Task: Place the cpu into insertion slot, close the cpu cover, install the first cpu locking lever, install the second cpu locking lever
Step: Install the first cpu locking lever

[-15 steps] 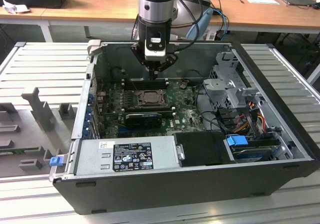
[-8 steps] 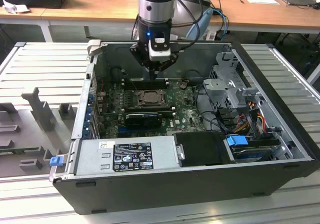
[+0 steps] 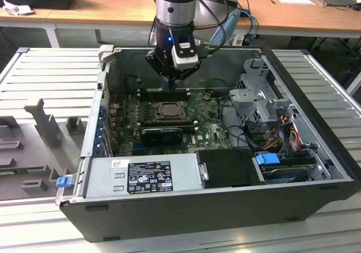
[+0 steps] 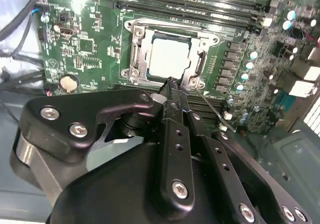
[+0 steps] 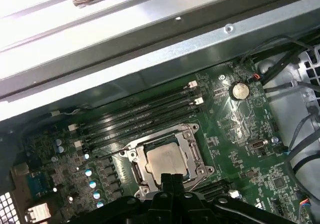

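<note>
The cpu (image 4: 169,57) lies flat in the insertion slot (image 3: 158,111) on the green motherboard, its pale silver face showing in both wrist views (image 5: 162,160). The cpu cover (image 4: 137,59) is a dark silver frame lying down around the chip, seen again in the first wrist view (image 5: 191,151). A thin wire lever (image 4: 210,107) sticks out from the socket's corner over the board. My gripper (image 4: 172,82) hangs well above the socket's middle, fingers shut together with nothing between them. It appears in the exterior view (image 3: 171,85) over the socket's far side, and its black fingertips (image 5: 166,179) show just beyond the socket's edge.
Black memory slots (image 5: 145,114) run beside the socket. A long black card (image 3: 161,133) sits on its front side, and a power supply (image 3: 141,177) lies along the case front. The drive cage (image 3: 259,95) and cables stand at the exterior view's right. Case walls (image 5: 150,49) enclose the board.
</note>
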`<state>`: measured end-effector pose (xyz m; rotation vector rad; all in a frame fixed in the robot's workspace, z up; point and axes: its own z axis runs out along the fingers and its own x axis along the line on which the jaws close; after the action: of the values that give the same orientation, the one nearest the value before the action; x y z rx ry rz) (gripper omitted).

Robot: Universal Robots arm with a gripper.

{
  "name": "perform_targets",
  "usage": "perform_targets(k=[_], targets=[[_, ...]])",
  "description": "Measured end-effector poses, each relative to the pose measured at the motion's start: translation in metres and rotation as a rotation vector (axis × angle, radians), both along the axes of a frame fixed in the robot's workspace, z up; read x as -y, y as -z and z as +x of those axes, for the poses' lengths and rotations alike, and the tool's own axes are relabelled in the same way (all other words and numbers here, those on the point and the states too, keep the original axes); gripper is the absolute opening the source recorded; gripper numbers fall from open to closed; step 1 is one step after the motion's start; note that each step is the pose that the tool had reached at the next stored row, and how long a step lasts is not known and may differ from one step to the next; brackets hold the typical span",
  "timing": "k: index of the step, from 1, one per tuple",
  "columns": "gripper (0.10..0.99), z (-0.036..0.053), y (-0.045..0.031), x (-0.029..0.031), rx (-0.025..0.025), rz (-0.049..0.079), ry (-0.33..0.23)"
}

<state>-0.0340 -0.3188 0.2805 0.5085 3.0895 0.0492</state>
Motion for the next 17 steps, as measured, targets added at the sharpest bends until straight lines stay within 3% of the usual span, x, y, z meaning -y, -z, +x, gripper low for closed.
perform_targets(k=[4,8,17], targets=[[0.106,0.0000,0.0000,0.0000,0.0001,0.000,-0.078],[0.106,0.0001,0.0001,0.0000,0.0001,0.000,-0.189],[0.106,0.0002,0.0003,0.0000,0.0001,0.000,-0.356]])
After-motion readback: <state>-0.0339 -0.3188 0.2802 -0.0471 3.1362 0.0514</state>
